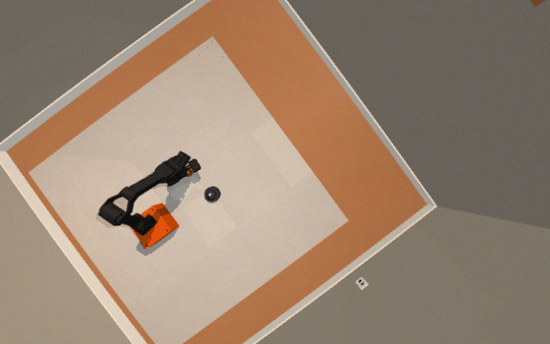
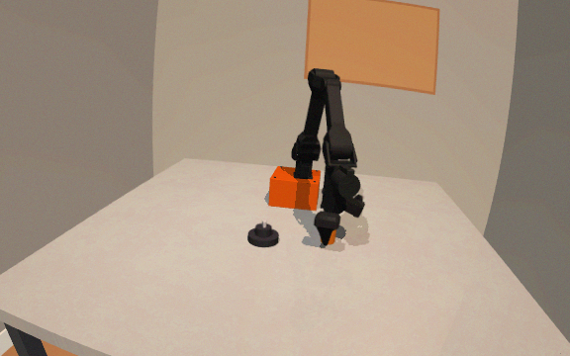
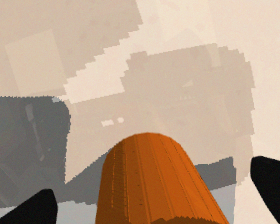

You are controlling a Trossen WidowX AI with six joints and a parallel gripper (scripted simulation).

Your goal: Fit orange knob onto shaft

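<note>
The orange knob (image 1: 189, 172) (image 2: 332, 237) (image 3: 146, 175) stands on the table, a ribbed cylinder that narrows toward its far end in the wrist view. My gripper (image 3: 155, 184) is open and lowered around it, with one black fingertip on each side and a gap to both. In the exterior view the near finger covers part of the knob. The knob's underside and hole are hidden. The dark round pedestal (image 1: 214, 199) (image 2: 263, 239) stands apart from the knob, with the small silver shaft (image 2: 264, 223) upright and bare on top. The shaft's flat side cannot be made out.
The arm's orange base block (image 1: 162, 229) (image 2: 285, 193) sits on the pale table (image 1: 256, 248) (image 2: 216, 297), behind the pedestal in the exterior view. The black arm arches from it to the knob. Shadows of the arm fall around the knob.
</note>
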